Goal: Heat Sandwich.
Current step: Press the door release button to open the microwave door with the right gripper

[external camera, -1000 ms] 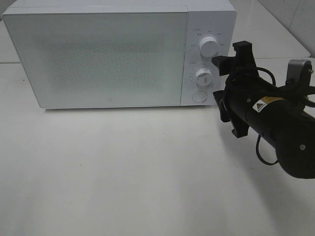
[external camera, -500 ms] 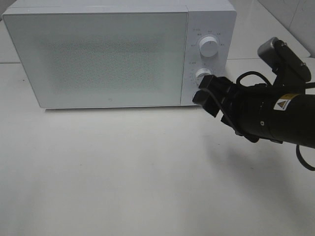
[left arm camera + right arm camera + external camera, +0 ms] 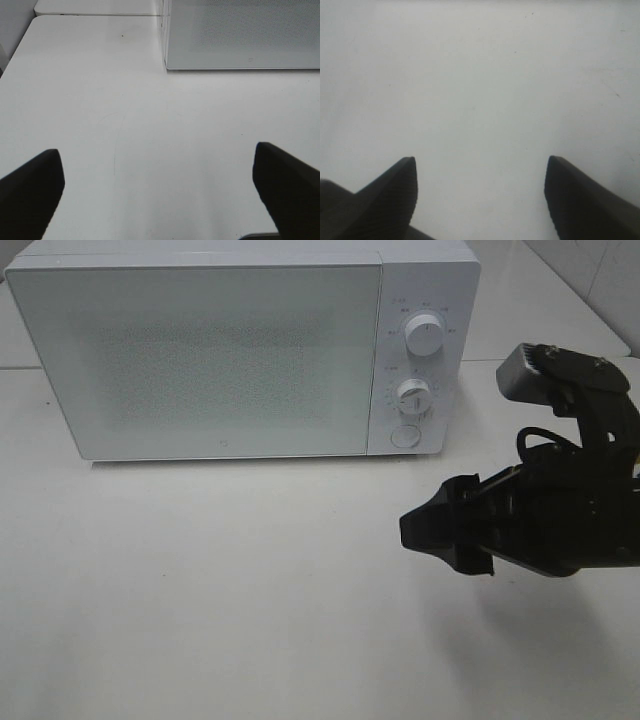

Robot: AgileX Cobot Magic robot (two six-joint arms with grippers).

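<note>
Retreating from lower dial (image 3: 412, 396) of microwave (image 3: 220, 350) with right gripper (image 3: 412, 530), jaws parted, gripping nothing, hovering over table (image 3: 220, 580). Keeping left gripper (image 3: 157, 152) spread wide, empty. Not showing sandwich anywhere; door shut, so probably sitting inside, heating likely starting.

A white matte surface (image 3: 230, 590) fills most of the view. It is evenly lit, with a soft sheen and a few faint scuff lines. Along its far edge a seam (image 3: 95, 15) separates it from a second white panel (image 3: 90, 6). A white microwave (image 3: 200, 350) stands at the back with its door shut, casting a thin shadow. Past the far right corner are pale tiles (image 3: 610, 270) with grey joints.
</note>
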